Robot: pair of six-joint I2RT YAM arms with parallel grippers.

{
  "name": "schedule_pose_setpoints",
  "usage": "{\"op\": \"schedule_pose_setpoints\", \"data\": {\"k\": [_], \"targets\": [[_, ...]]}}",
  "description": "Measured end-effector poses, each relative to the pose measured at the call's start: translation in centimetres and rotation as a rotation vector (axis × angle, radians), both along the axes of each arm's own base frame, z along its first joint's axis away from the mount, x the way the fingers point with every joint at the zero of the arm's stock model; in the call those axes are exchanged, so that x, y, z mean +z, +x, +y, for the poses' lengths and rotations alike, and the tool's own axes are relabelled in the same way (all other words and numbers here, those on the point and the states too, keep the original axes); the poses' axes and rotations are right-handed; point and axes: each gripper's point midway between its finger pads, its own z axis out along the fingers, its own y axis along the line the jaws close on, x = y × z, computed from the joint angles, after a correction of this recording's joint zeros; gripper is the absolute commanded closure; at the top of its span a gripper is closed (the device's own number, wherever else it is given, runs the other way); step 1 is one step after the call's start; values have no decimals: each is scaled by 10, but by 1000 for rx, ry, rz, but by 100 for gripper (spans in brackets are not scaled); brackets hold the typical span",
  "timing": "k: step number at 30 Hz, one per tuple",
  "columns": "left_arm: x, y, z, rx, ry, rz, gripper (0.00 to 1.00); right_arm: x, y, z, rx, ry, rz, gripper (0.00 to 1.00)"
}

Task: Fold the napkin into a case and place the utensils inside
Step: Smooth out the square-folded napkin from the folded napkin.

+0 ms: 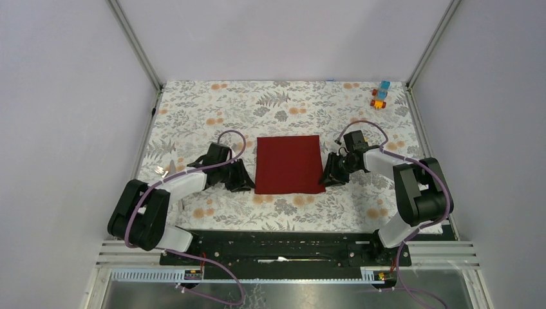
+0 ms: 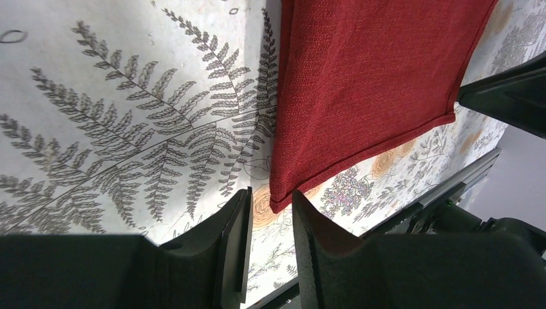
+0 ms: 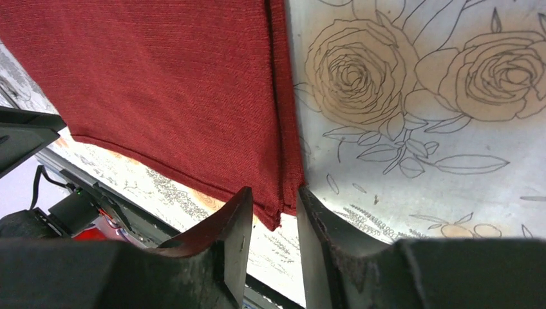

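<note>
The dark red napkin point(image 1: 288, 164) lies flat on the floral table as a near square. My left gripper point(image 1: 248, 183) is at its near left corner. In the left wrist view the jaws point(image 2: 270, 193) stand open a little, with the corner of the napkin point(image 2: 367, 71) just at their tips. My right gripper point(image 1: 327, 179) is at the near right corner. In the right wrist view its jaws point(image 3: 275, 192) stand open on either side of the corner of the napkin point(image 3: 174, 84). Something small and silver point(image 1: 160, 171), perhaps the utensils, lies by the left arm.
Small orange, blue and yellow toy blocks point(image 1: 380, 95) sit at the far right corner. The floral tablecloth point(image 1: 212, 109) covers the table between white walls. A black rail point(image 1: 277, 248) runs along the near edge.
</note>
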Motion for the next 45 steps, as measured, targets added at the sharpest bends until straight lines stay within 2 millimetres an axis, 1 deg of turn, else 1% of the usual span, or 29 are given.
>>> {"op": "schedule_pose_setpoints", "data": {"k": [3,8,11,15,16,18,19,21,22,23,24,25,26,27,29,30,32,33,35,36,38,39,42,43,45], "targets": [[-4,-2,-5,-6,-11,5,73,-6,-1,1,3,6,15,68],[-10,-6,-17,-32,-21,15,84,-7,-2,3,3,26,16,71],[-13,-9,-25,-49,-29,18,88,-7,-2,4,2,37,12,71],[-11,-13,-35,-69,-40,13,89,-7,-3,7,2,58,11,71],[-12,-13,-35,-71,-37,10,87,-7,-3,7,1,58,12,68],[-13,-14,-35,-71,-24,11,78,-8,-3,6,0,55,12,62],[-14,-14,-33,-68,-14,12,75,-7,-3,5,-1,50,13,56],[-16,-16,-28,-64,15,16,61,-5,-2,-1,-7,2,5,42],[-17,-16,-25,-62,35,18,57,-3,-1,-6,-7,-38,-7,36],[-15,-17,-22,-56,52,20,55,1,2,-11,-8,-80,-29,29],[-13,-16,-18,-53,73,12,55,7,5,-13,-6,-108,-50,26],[-9,-15,-16,-54,84,1,57,15,11,-11,5,-122,-84,24],[-2,-15,-15,-52,90,-14,61,25,18,-4,21,-113,-122,23],[6,-13,-15,-51,82,-35,66,36,25,7,39,-80,-158,22],[24,-7,-21,-53,39,-73,75,56,42,42,80,41,-220,20],[33,-4,-27,-60,0,-93,79,64,52,63,99,116,-239,19],[45,3,-41,-76,-80,-116,85,72,70,105,136,240,-255,16],[46,4,-46,-80,-106,-112,87,72,77,125,156,290,-254,16],[41,7,-56,-94,-147,-89,92,71,85,161,185,376,-243,16],[33,7,-58,-99,-154,-69,94,69,88,177,196,416,-235,16],[21,6,-58,-97,-146,-37,99,66,92,206,205,497,-217,16],[13,5,-56,-94,-136,-25,100,63,92,217,209,532,-206,17],[-5,2,-47,-72,-105,4,100,49,91,235,198,587,-159,18],[-12,0,-43,-59,-92,14,100,43,93,238,193,597,-147,18],[-19,-2,-41,-48,-90,26,100,34,95,243,185,607,-125,18]]}}
